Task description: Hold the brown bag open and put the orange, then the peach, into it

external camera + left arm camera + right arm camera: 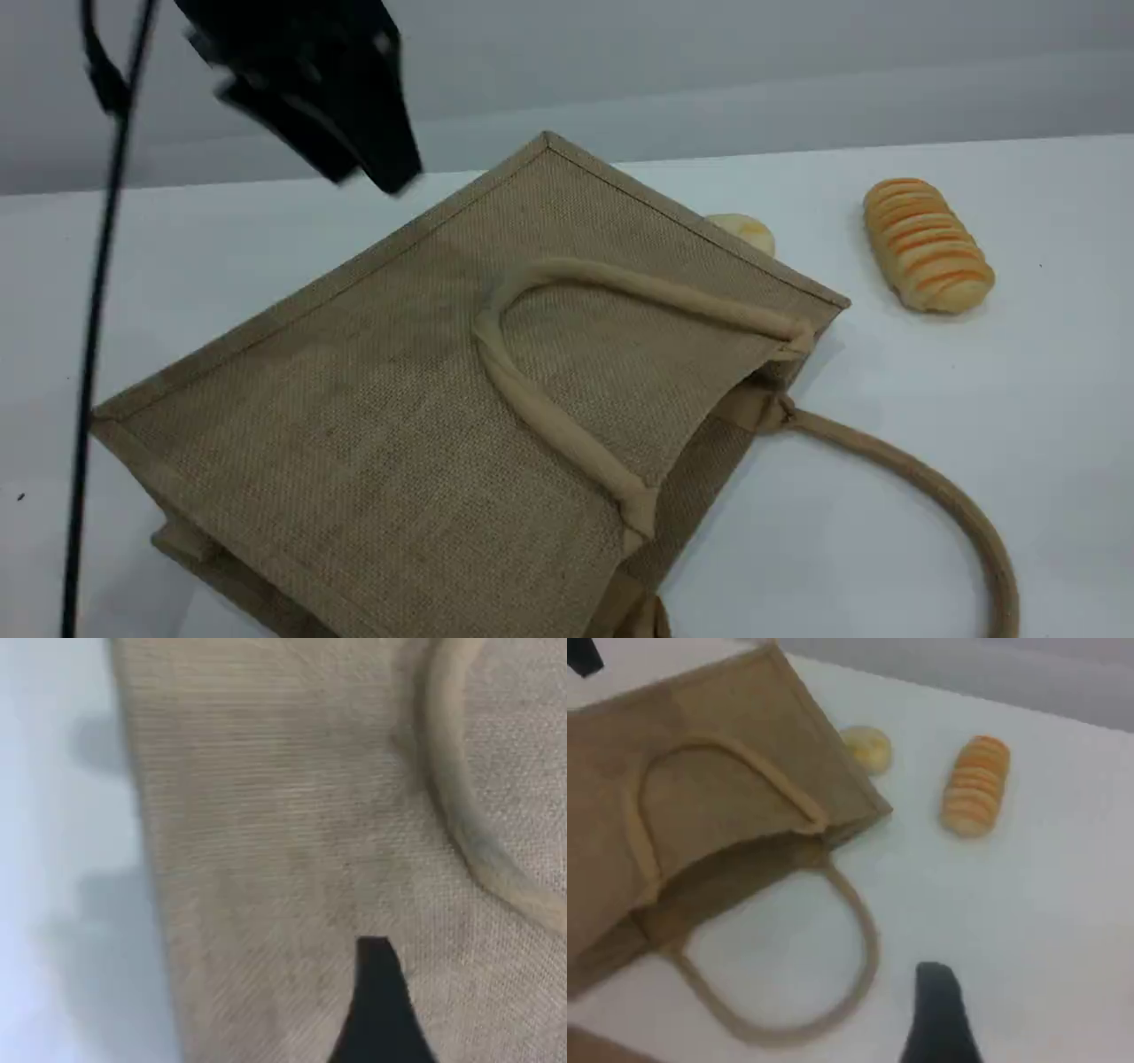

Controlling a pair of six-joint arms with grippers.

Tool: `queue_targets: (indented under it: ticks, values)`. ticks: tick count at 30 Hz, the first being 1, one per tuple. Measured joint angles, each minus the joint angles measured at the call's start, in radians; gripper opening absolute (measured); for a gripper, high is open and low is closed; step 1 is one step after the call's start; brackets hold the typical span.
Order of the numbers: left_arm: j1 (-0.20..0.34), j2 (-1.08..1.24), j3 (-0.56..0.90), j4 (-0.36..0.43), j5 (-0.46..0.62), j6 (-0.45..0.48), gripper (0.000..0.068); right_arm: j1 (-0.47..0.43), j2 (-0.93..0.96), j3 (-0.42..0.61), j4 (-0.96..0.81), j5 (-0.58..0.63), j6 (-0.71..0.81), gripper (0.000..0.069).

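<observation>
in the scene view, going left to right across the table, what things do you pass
brown bag lying flat → round cream bun peeking out behind the bag's far right edge → orange-striped bread loaf

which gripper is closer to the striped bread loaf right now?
Right, judging by its view. The right gripper hovers over bare table, with the bread loaf ahead of it. The left gripper hangs over the brown bag, away from the loaf.
</observation>
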Motion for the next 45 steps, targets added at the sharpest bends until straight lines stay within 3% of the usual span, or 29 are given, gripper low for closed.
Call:
queue_targets:
  ticks: [5, 10, 21, 26, 36, 45]
  values:
    - [-0.011, -0.096, 0.0, 0.038, 0.052, -0.036, 0.0442, 0.0, -0.049, 0.105, 0.036, -0.083, 0.002, 0.0426]
    - [-0.063, -0.186, 0.0, 0.098, 0.084, -0.084, 0.0442, 0.0, -0.05, 0.183, 0.042, -0.086, 0.001, 0.0426]
    - [-0.231, -0.307, 0.002, 0.189, 0.172, -0.222, 0.0442, 0.0, -0.05, 0.186, 0.041, -0.1, -0.002, 0.0426]
    - [-0.304, -0.348, 0.04, 0.274, 0.188, -0.296, 0.0442, 0.0, -0.05, 0.186, 0.041, -0.097, -0.005, 0.0426]
    - [-0.416, -0.544, 0.232, 0.289, 0.162, -0.363, 0.0442, 0.0, -0.05, 0.185, 0.041, -0.097, -0.006, 0.0426]
    - [-0.422, -0.863, 0.548, 0.288, 0.082, -0.447, 0.0442, 0.0, -0.05, 0.185, 0.041, -0.097, -0.008, 0.0426]
